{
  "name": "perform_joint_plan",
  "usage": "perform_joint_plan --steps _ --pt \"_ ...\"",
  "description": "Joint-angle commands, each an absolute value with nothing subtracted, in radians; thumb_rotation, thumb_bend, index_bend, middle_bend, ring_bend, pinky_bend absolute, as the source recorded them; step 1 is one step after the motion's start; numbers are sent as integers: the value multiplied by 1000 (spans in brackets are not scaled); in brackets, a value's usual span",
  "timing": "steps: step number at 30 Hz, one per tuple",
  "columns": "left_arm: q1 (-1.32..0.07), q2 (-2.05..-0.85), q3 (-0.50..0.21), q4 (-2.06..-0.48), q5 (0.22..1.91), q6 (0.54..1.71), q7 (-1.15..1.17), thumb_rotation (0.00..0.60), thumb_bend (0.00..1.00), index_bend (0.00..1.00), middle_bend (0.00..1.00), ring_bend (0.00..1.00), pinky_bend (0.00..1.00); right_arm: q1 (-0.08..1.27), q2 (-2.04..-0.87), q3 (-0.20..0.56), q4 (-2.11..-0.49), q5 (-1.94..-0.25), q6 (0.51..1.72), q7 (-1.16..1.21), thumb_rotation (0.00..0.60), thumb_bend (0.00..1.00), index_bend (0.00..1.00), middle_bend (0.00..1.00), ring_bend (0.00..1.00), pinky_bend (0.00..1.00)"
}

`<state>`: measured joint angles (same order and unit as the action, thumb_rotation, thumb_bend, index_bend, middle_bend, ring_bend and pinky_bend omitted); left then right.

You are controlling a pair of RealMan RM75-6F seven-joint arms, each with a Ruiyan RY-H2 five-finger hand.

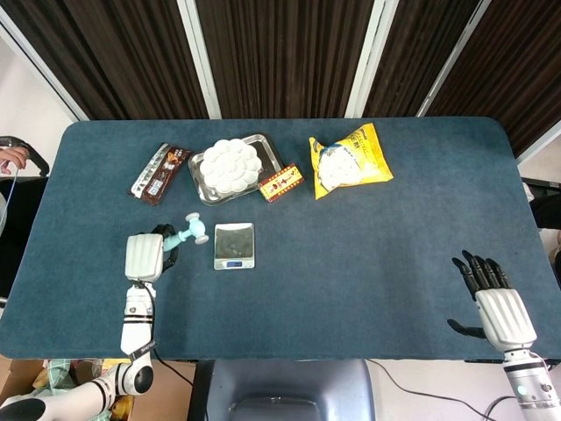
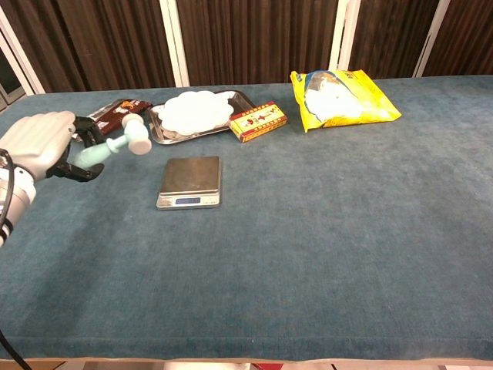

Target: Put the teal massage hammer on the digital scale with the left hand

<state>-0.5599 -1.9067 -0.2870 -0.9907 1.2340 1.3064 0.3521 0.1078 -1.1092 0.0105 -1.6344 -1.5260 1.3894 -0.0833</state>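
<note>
My left hand (image 1: pixel 146 255) (image 2: pixel 42 144) grips the handle of the teal massage hammer (image 1: pixel 188 232) (image 2: pixel 115 146) and holds it lifted above the cloth, its pale head pointing right. The hammer head hangs just left of the digital scale (image 1: pixel 234 245) (image 2: pixel 189 182), which lies flat with an empty silver platform. My right hand (image 1: pixel 498 304) rests near the table's front right corner with its fingers spread and nothing in it.
At the back stand a chocolate bar (image 1: pixel 159 173), a metal tray (image 1: pixel 262 144) with a white round cake, a red and yellow box (image 1: pixel 281 182) and a yellow snack bag (image 1: pixel 349 161). The blue cloth table (image 1: pixel 368 254) runs wide to the right.
</note>
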Motion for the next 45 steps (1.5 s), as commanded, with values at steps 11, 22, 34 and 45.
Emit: perform_joint_plan --steps 11,22,34,45 --pt "-625 -2002 -305 -947 1208 1266 470 600 399 684 706 799 671 107 -1101 4 -1636 -1535 1391 -69 600 210 0 0 0 0" --pt "-693 -2081 -328 -872 1185 1216 495 600 398 638 662 799 671 115 -1104 0 -1637 -1530 1368 -78 600 210 0 0 0 0" --pt "-690 -2083 -308 -891 1183 1204 515 600 395 422 530 790 669 112 -1098 0 -1633 -1530 1376 -63 600 210 0 0 0 0" --pt "-700 -2069 -305 -912 1198 1208 509 600 393 328 405 784 670 111 -1095 -3 -1634 -1534 1378 -59 600 211 0 0 0 0"
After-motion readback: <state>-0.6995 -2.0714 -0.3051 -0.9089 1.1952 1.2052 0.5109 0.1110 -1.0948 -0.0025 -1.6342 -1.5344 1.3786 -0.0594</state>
